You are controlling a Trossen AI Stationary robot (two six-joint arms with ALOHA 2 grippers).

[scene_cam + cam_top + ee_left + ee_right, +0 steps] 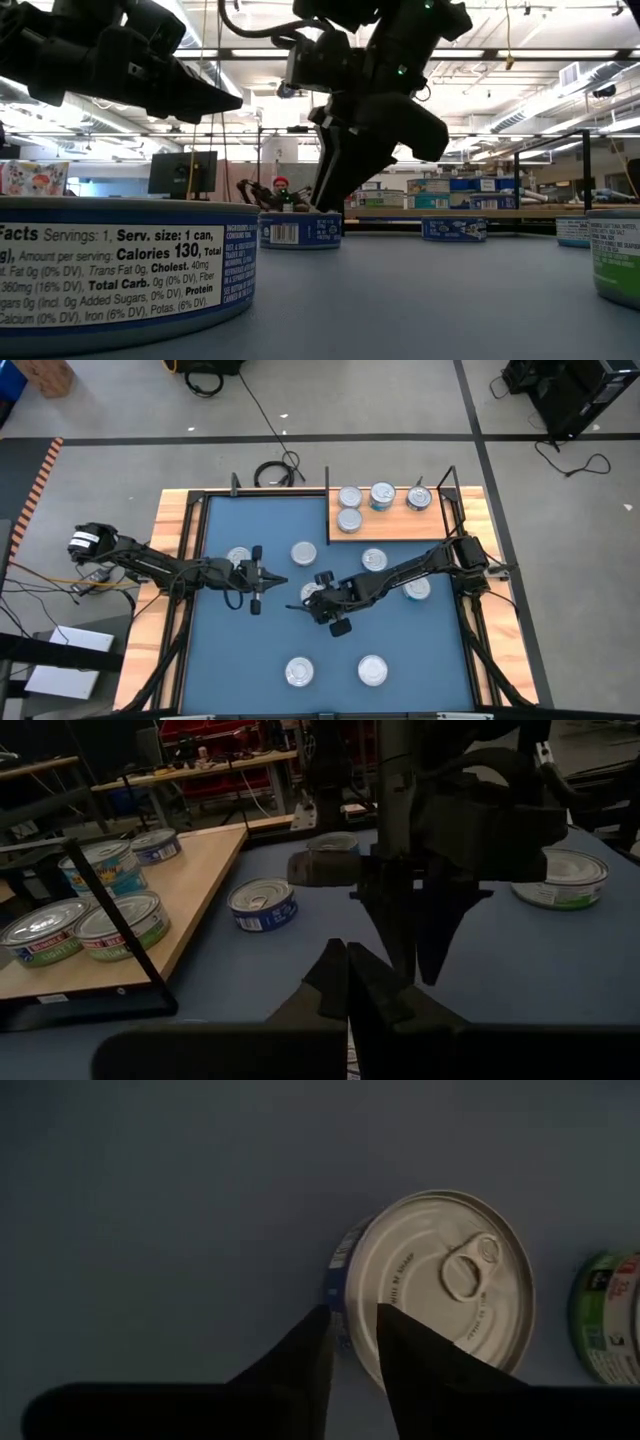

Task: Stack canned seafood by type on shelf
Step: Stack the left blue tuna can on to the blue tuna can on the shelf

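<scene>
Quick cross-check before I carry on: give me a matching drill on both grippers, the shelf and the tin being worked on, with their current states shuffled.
Things:
1. left gripper
2. right gripper
3. shelf
4. blue-labelled tin

States:
A. holds four tins
B. shut, empty, above the blue mat
C. lies on the mat, lid up
D. lowered at that tin's rim

Pairs: 1-B, 2-D, 3-A, 4-C
</scene>
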